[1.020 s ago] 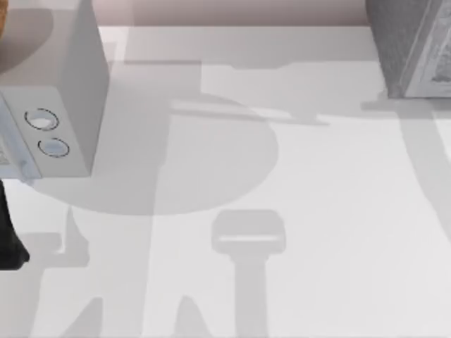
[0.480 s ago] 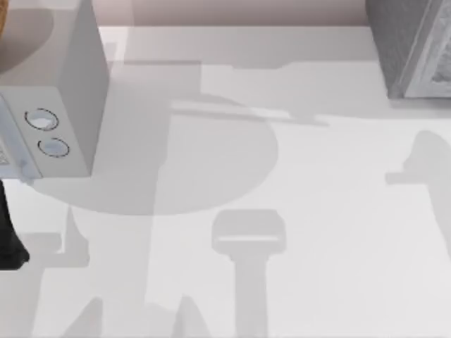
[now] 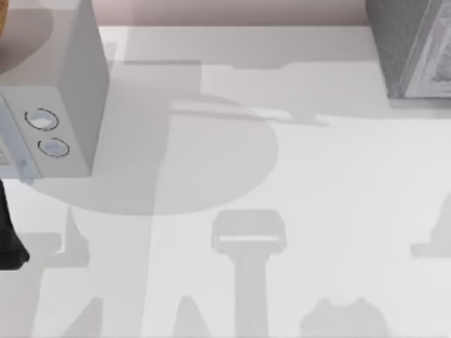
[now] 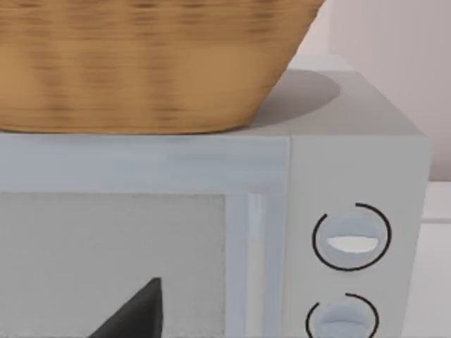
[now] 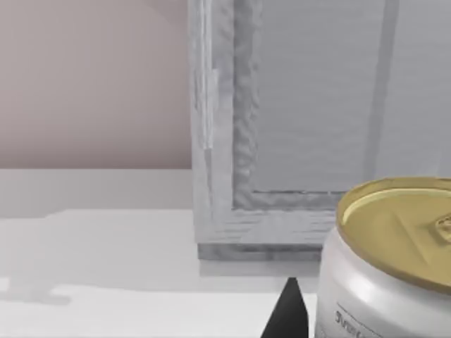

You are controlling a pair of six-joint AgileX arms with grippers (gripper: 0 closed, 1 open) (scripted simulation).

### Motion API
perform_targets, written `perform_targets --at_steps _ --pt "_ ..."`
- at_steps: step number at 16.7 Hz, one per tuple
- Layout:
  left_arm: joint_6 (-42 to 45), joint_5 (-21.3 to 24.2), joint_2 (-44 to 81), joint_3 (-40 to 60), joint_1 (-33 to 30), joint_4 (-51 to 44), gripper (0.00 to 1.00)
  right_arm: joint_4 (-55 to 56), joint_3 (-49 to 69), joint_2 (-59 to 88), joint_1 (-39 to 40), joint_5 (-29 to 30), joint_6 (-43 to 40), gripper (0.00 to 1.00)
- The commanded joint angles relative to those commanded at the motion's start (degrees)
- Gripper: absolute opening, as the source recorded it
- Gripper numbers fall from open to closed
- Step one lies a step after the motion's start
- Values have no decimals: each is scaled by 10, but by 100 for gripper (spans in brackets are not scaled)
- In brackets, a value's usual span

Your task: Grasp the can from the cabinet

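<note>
In the right wrist view, one dark fingertip [image 5: 287,313] of the right claw poked up just beside the can [image 5: 384,260]. The can stood upright with its gold lid facing the camera and its silver wall close against the finger's side; whether the two touched could not be told, nor how wide the right claw stood or whether it held the can. Beyond the can rose the grey cabinet [image 5: 296,120], its framed front standing on the white counter [image 5: 91,246], with a pale wall behind.

In the left wrist view, a dark finger [image 4: 134,313] of the left claw showed in front of the microwave [image 4: 211,232]; its opening could not be judged either. The microwave carried two round knobs [image 4: 350,238] on its panel and a woven basket [image 4: 141,63] on its roof.

From above, the microwave [image 3: 53,105] sat at the counter's [image 3: 317,176] left edge and the cabinet [image 3: 412,46] at the far right corner, well apart. A dark piece of the left arm [image 3: 8,239] lay at the left border, below the microwave.
</note>
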Motion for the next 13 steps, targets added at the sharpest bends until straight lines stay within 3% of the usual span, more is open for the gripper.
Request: perform_targets --at_steps 4,13 --pt "0 0 0 0 0 0 100 34 -81 -75 -7 -9 -1 0" --pt "0 0 0 0 0 0 100 66 -73 -43 -13 -24 2 0"
